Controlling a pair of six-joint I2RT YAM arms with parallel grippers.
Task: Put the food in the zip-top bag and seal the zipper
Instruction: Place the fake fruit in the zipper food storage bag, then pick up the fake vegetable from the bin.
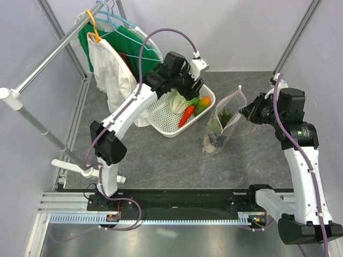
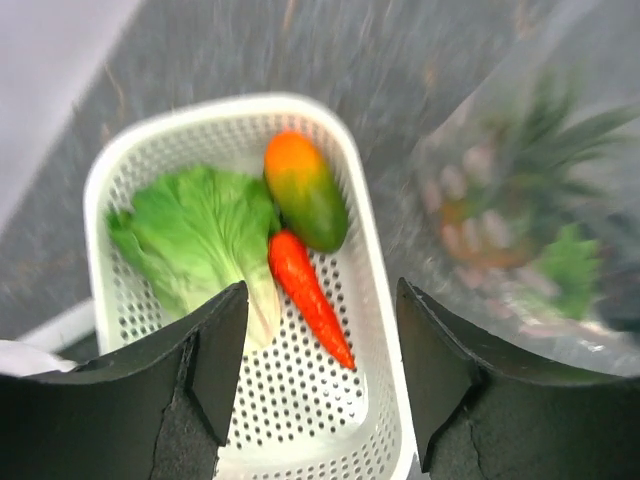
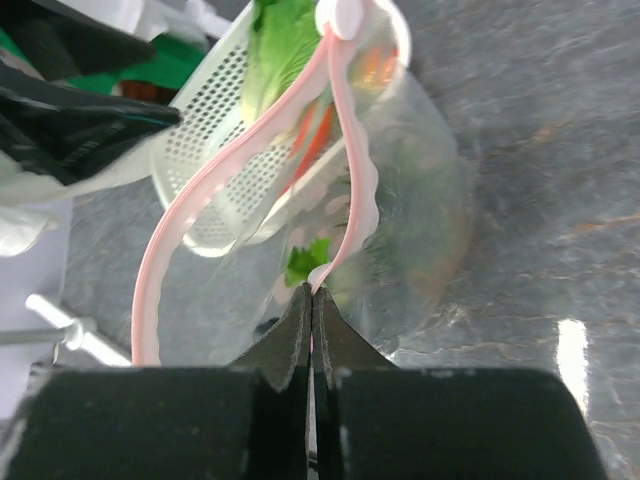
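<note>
Left gripper [image 2: 320,300] hangs over the white basket [image 2: 368,240], jaws apart, nothing between them. In my left wrist view the gap is centred on the red chili [image 2: 305,290]. The lettuce [image 2: 195,235] lies to its left and the orange-green fruit [image 2: 305,190] just beyond it, touching.

Right gripper [image 3: 311,300] is pinched shut on one side of the open zipper [image 3: 200,195], partway along. It holds the zip-top bag [image 1: 222,128] upright on the table, just right of the basket. The mouth gapes in a long loop; the two pink strands meet at the far end under a small white tab.

Already in the bag: a spiky green piece [image 1: 226,115] and a dark lump low down [image 1: 217,139], probably the grapes. The blur through the plastic stops me naming more.

Handling, my estimate:
- Toy food looks light, rigid and smooth. The chili tapers, so I would close across its thick upper half, not the tip, or it may squirt out
- The fruit is rounded; take it across the short axis
- The lettuce is broad and probably thin; take it at the pale stalk end
- The bag is floppy film with no stiffness of its own and stands only because of the pinch on the strip. Loosen that and the mouth likely folds over
- The strip is the one firm part, so for sealing, grip there and run along it

Task roughly midway: three pieces in the basket, zipper unsealed
</note>
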